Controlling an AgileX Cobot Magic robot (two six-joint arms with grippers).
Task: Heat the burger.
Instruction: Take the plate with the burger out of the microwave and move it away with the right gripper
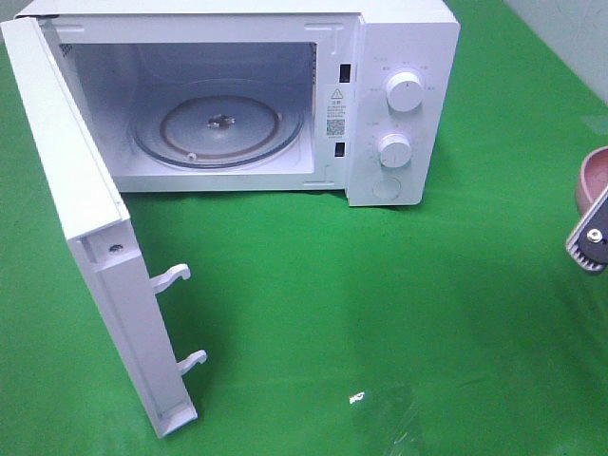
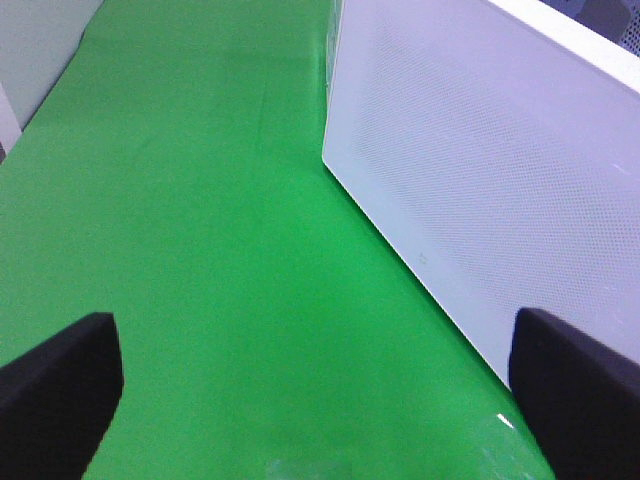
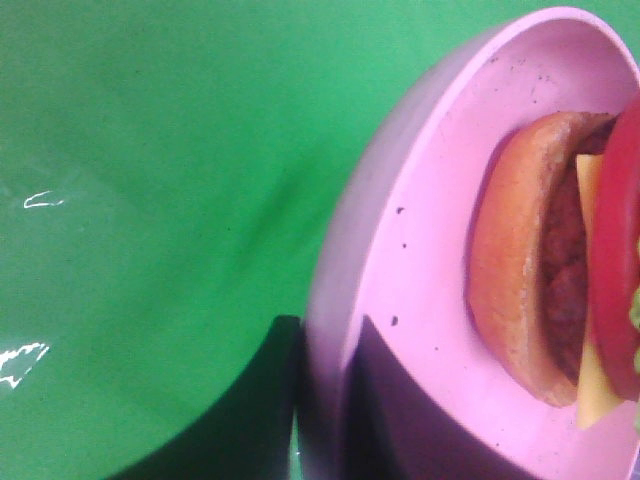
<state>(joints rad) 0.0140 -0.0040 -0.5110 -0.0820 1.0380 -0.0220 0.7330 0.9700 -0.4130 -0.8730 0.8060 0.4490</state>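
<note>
Pinched between the right gripper's [image 3: 325, 400] nearly closed jaws was the rim of a pink plate [image 3: 420, 250], and on that plate sat the burger [image 3: 560, 270], its bottom bun, patty, cheese and tomato slice in view. From the high camera, plate and gripper showed only at the right edge, above the green tablecloth [image 1: 380, 313]. Well apart to the left stood the white microwave [image 1: 404, 104], its door [image 1: 85, 237] swung wide and its glass turntable [image 1: 220, 128] bare. Beside that door's outer face the left gripper [image 2: 310, 400] hung above the cloth, jaws spread wide, holding nothing.
</note>
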